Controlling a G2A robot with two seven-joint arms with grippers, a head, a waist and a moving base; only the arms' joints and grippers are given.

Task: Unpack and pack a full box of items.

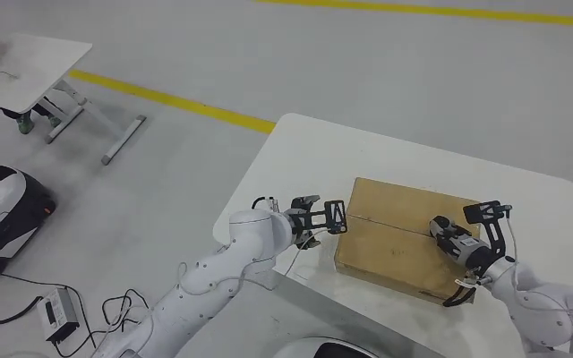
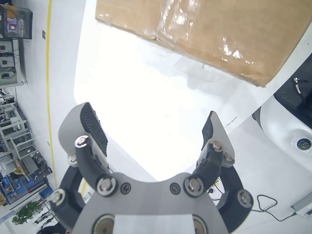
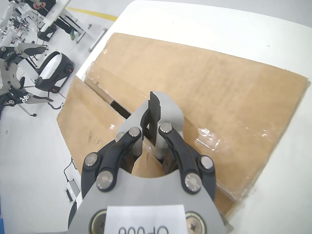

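White table [image 1: 309, 148] bears the work. Nearest, the left gripper [image 2: 150, 120] hangs wide open just beside one end of the box [image 1: 403, 237], holding nothing. The right gripper [image 3: 154, 103], fingers pinched together and empty, sits over the taped seam [image 3: 102, 93] at the other end; whether it touches is hard to judge. One flap [image 3: 82, 115] seems slightly lifted. Opening is likely the step in hand: next, the tips must catch that flap's edge and raise it.

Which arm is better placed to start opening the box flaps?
Right, I'd say. The right gripper, shut, sits over the box at its seam gap; the left gripper is open over the table beside it.
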